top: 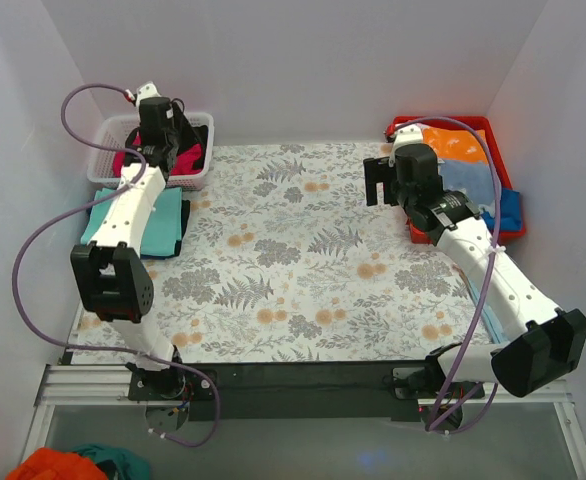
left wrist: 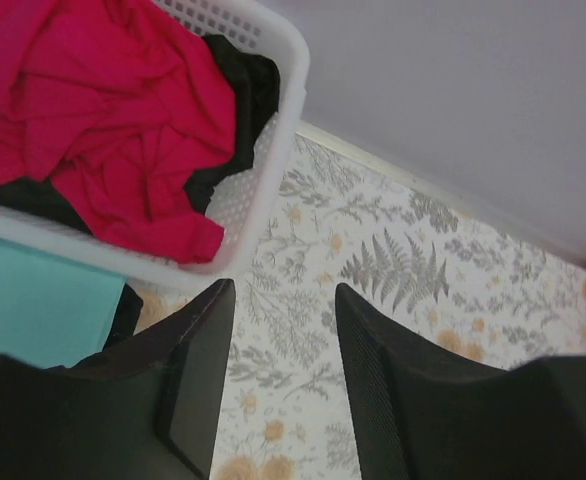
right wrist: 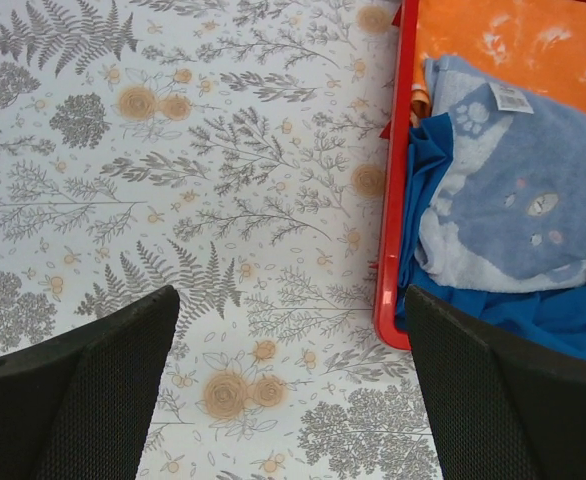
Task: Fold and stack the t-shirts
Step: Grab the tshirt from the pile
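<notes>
A crumpled crimson-red t-shirt (left wrist: 93, 110) fills a white basket (left wrist: 273, 150) at the back left, with a black t-shirt (left wrist: 245, 85) under it. The red t-shirt also shows in the top view (top: 133, 160). A folded teal t-shirt (top: 163, 215) lies on a dark blue one (top: 169, 247) in front of the basket; the teal t-shirt shows in the left wrist view (left wrist: 33, 310). My left gripper (left wrist: 278, 290) is open and empty, hovering by the basket's right side (top: 183, 135). My right gripper (right wrist: 288, 295) is open and empty above the cloth, just left of a red tray (top: 378, 182).
The red tray (right wrist: 391, 250) at the back right holds an orange cloth (right wrist: 503, 40), a light blue towel (right wrist: 523, 200) and a blue cloth (right wrist: 533, 315). A floral tablecloth (top: 303, 270) covers the table. White walls close in the back and sides.
</notes>
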{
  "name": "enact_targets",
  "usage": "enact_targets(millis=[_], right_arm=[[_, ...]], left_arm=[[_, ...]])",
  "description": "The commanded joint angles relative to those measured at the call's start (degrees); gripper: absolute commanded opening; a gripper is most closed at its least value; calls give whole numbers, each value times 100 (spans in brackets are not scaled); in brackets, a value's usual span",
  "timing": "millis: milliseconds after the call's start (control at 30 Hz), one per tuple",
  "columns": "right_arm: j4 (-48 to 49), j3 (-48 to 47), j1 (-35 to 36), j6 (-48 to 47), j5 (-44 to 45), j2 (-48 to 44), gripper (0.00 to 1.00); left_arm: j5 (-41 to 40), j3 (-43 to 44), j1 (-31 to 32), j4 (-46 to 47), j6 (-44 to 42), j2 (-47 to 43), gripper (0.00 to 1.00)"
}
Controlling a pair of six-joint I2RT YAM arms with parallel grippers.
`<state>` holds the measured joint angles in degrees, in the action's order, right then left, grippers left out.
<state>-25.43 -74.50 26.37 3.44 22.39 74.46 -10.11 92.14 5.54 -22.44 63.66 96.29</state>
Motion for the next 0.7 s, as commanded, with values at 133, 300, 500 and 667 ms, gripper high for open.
enact_targets(millis=[133, 300, 500, 667], right_arm=[[275, 444, 8, 350, -393, -203, 98], [319, 629, 8, 455, -490, -212, 98], [302, 744, 8, 499, -420, -195, 99], [179, 770, 8, 570, -472, -55, 99]], left_arm=[[-272, 1674, -466, -604, 516, 1637, 57], [-544, 2291, -493, -631, 858, 2517, 57], [-800, 2772, -501, -367, 965, 3350, 57], [-721, 3134, -528, 116, 806, 3967, 59]])
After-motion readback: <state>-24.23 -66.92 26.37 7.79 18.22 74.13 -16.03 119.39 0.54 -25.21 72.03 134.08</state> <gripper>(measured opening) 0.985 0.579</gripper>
